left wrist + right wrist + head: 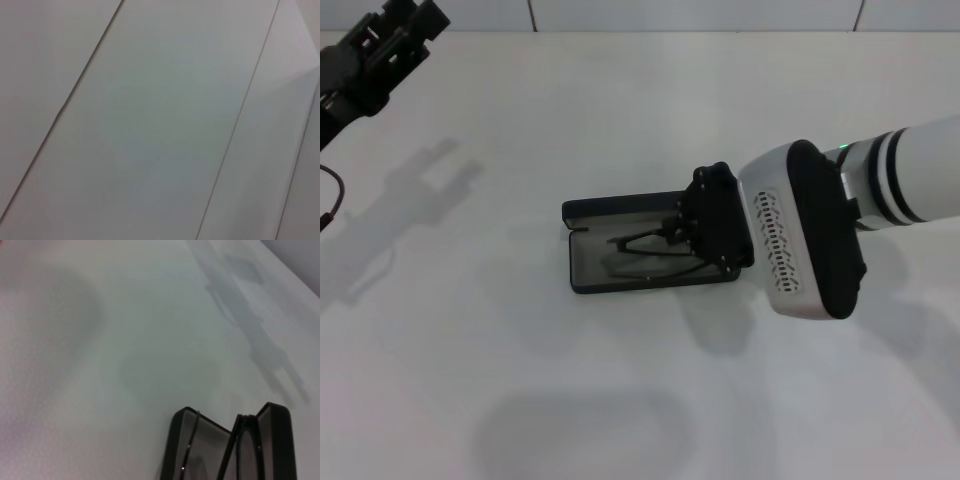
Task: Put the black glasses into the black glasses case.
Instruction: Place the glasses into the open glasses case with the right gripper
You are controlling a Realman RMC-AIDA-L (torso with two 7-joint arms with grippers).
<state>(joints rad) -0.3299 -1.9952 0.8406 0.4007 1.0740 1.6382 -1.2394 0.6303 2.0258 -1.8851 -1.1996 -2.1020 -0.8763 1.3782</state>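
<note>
Tabletop first, since it fills nearly everything we can see: a plain white table (620,400) running edge to edge in the head view, with soft grey shadows across its left half and a wider one low in the middle. Next down in size is the right arm (880,200), a fat white and black tube coming in from the right edge, middle height, and ending in the right gripper (692,236), which sits just right of centre, directly over the right end of the black glasses case (588,272). We honestly can't tell how wide its fingers are, because the black wrist block covers them, but they're most likely pinching the glasses. The case lies open and flat near the middle of the frame, grey lining up, lid standing along its far edge. Inside it we can make out the black glasses (638,243), thin frame lines lying on the lining and running toward the gripper. From the right wrist view, the case (180,440) shows at the bottom edge, right of centre, with a slim bit of frame (191,442) inside. Smallest bit: the left gripper (405,35), parked in the upper left corner of the head view, well apart from the case; its fingers are open.
</note>
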